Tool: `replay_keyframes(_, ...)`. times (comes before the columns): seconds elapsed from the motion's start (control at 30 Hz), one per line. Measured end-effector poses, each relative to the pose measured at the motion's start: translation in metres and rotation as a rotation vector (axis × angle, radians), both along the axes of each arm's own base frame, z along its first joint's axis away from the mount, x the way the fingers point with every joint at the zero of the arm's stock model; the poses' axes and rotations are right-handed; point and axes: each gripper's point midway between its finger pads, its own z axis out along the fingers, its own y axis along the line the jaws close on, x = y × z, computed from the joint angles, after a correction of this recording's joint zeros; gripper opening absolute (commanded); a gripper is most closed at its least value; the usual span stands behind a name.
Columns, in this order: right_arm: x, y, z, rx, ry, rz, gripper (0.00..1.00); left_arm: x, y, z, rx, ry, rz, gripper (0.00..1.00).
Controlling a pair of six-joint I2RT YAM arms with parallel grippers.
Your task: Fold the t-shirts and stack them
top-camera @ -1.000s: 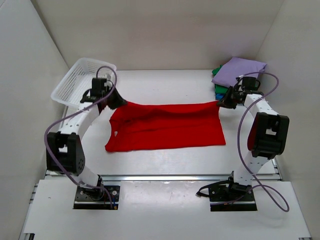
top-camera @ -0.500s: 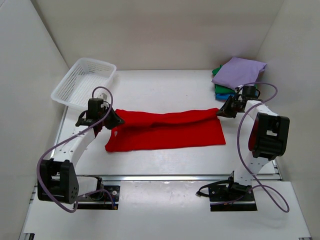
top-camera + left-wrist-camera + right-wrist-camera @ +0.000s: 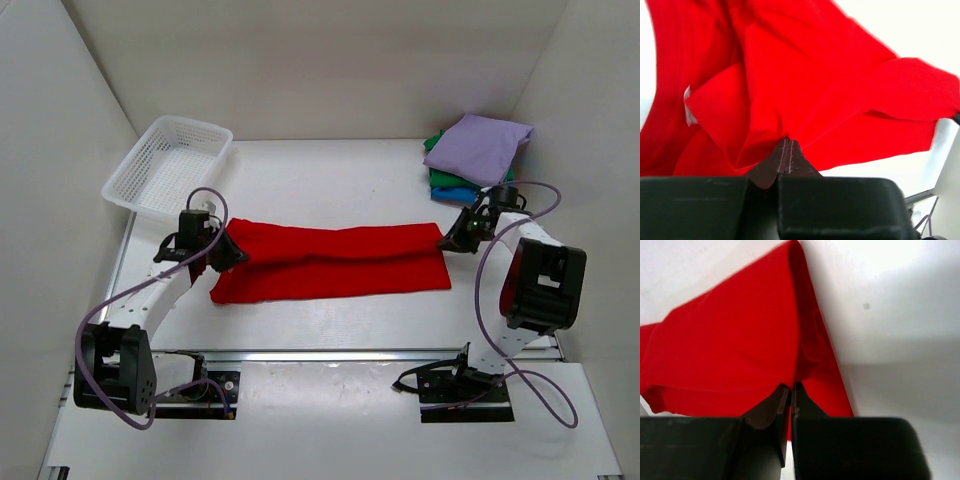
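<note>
The red t-shirt lies across the middle of the table, its far half folded toward the near edge. My left gripper is shut on the shirt's left end; the left wrist view shows the red cloth pinched at the fingertips. My right gripper is shut on the shirt's right end, and the cloth is pinched there too. Folded shirts are stacked at the back right: lavender on top, green and blue edges below.
A white mesh basket stands at the back left. White walls close in the table on three sides. The metal rail runs along the near edge by the arm bases.
Both grippers have carried the shirt's far edge toward the near side and down, so the fold now lies lower and flatter. The left arm has moved a little back from the basket.
</note>
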Motion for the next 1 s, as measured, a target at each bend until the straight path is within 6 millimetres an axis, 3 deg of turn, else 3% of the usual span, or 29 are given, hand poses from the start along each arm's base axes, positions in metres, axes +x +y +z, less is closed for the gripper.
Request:
replay_keyframes(0.03, -0.005, 0.0, 0.0, -0.005, 0.018, -0.001, 0.02, -0.005, 0.001, -0.006, 0.003, 0.015, 0.001, 0.03)
replay_keyframes(0.17, -0.026, 0.0, 0.0, -0.052, 0.086, 0.012, 0.53, -0.021, 0.005, -0.024, 0.022, 0.078, -0.001, 0.48)
replay_keyframes(0.27, -0.032, -0.001, 0.011, -0.108, 0.069, 0.027, 0.59, -0.028, 0.009, -0.029, 0.033, 0.093, 0.008, 0.53)
replay_keyframes(0.33, -0.027, -0.001, 0.023, -0.138, 0.027, 0.045, 0.53, -0.029, 0.009, -0.027, 0.042, 0.085, 0.014, 0.51)
replay_keyframes(0.4, -0.014, 0.002, 0.035, -0.152, -0.016, 0.076, 0.42, -0.028, 0.004, -0.025, 0.045, 0.07, 0.002, 0.48)
replay_keyframes(0.47, 0.009, 0.006, 0.043, -0.161, -0.066, 0.116, 0.0, -0.029, -0.005, -0.027, 0.041, 0.066, -0.017, 0.45)
replay_keyframes(0.57, 0.042, 0.017, 0.037, -0.134, -0.098, 0.157, 0.0, -0.031, -0.017, -0.043, 0.042, 0.099, -0.031, 0.41)
replay_keyframes(0.7, 0.056, 0.033, -0.007, -0.08, -0.024, 0.205, 0.0, -0.033, -0.029, -0.086, 0.058, 0.212, -0.031, 0.37)
replay_keyframes(0.8, 0.048, 0.043, -0.04, -0.055, 0.085, 0.226, 0.0, 0.004, -0.048, -0.085, 0.038, 0.212, -0.042, 0.37)
replay_keyframes(0.93, 0.043, 0.046, -0.039, -0.09, 0.127, 0.209, 0.0, 0.081, -0.075, -0.083, 0.037, 0.171, -0.056, 0.37)
replay_keyframes(1.0, 0.022, 0.05, -0.038, -0.118, 0.151, 0.177, 0.0, 0.124, -0.088, -0.081, 0.044, 0.149, -0.066, 0.37)
